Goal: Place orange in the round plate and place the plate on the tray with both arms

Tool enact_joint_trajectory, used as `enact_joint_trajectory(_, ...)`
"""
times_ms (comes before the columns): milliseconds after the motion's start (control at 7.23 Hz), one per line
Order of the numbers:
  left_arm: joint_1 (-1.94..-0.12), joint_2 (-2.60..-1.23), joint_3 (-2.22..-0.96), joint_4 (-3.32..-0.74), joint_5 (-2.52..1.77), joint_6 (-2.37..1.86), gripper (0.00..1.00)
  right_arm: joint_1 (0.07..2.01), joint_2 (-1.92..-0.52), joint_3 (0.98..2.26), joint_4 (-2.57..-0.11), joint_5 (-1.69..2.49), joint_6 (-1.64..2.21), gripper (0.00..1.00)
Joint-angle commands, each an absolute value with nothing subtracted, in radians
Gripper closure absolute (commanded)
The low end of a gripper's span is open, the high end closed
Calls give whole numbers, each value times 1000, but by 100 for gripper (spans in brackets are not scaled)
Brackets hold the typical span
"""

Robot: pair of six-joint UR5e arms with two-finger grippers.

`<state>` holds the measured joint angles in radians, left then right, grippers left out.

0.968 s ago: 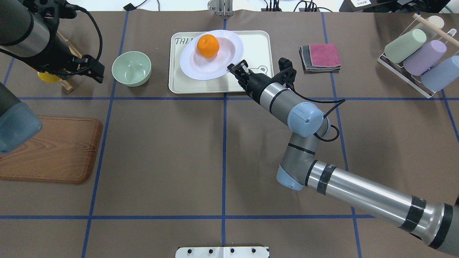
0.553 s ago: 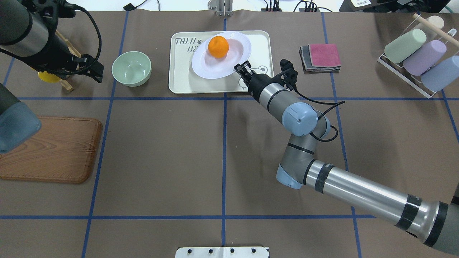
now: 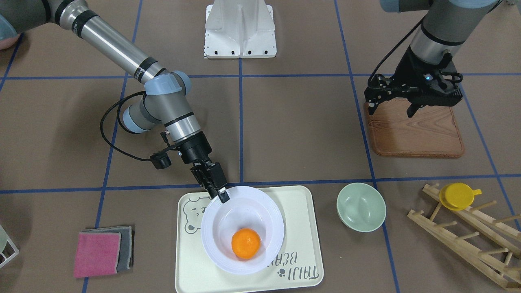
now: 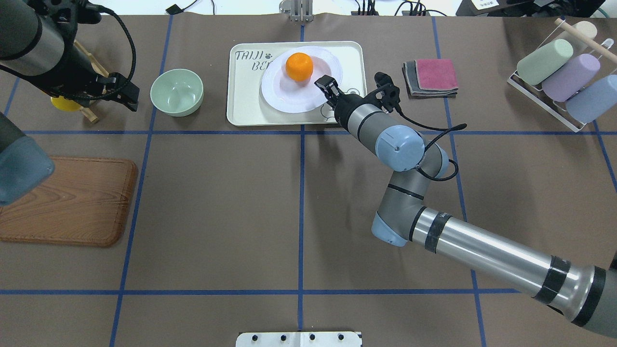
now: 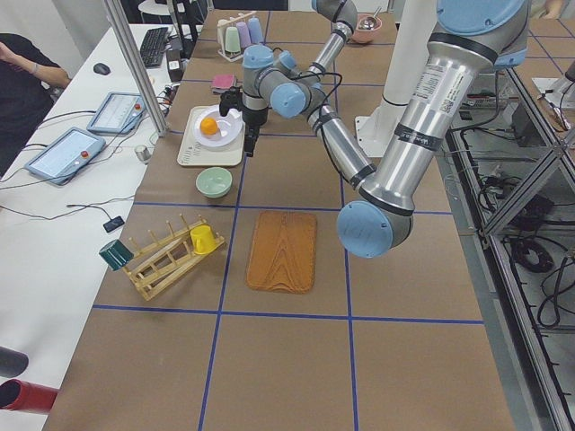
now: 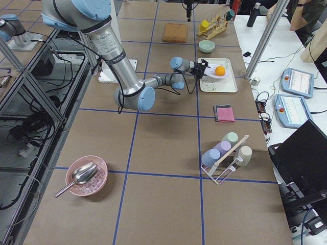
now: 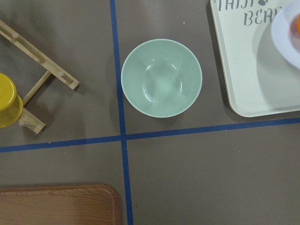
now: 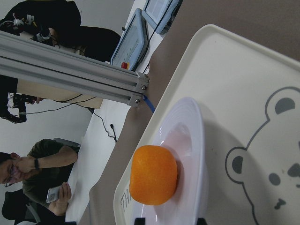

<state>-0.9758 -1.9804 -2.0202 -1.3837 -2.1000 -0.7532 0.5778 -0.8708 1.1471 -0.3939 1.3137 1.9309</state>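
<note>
Clock positions read from the overhead view. The tray sits at the table's 12 o'clock, far side from the robot. The round plate is over the tray's middle. I cannot tell whether its base rests on the tray or hangs just above it. The orange lies inside the plate, toward its 12 o'clock rim. The right gripper comes in from 4 o'clock, jaws opening at the plate's rim at about 3 o'clock. The front view shows it at the rim too. The green bowl stands just beside the tray at its 9 o'clock. The left gripper hangs beyond the bowl, also at 9 o'clock, touching nothing. Its jaws are wide open.
</note>
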Motion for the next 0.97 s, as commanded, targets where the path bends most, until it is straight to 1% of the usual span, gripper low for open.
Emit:
enact_joint_trajectory(0, -985, -1980, -2019, -1384, -2106, -753, 3, 676, -966, 1353, -581, 1597, 1820, 0)
enact_joint_trajectory(277, -989, -1962, -2020, -1385, -2109, -733, 3, 788, -1075, 1532, -825, 1867, 1497, 0)
enact_joint_trajectory(553, -1021, -1852, -2037, -1397, -2109, -602, 3, 907, -1121, 1659, -1103, 2009, 1221, 0)
enact_joint_trajectory(830, -1121, -1734, -2059, -1402, -2158, -423, 2, 998, -1173, 1791, -1416, 2055, 885, 0)
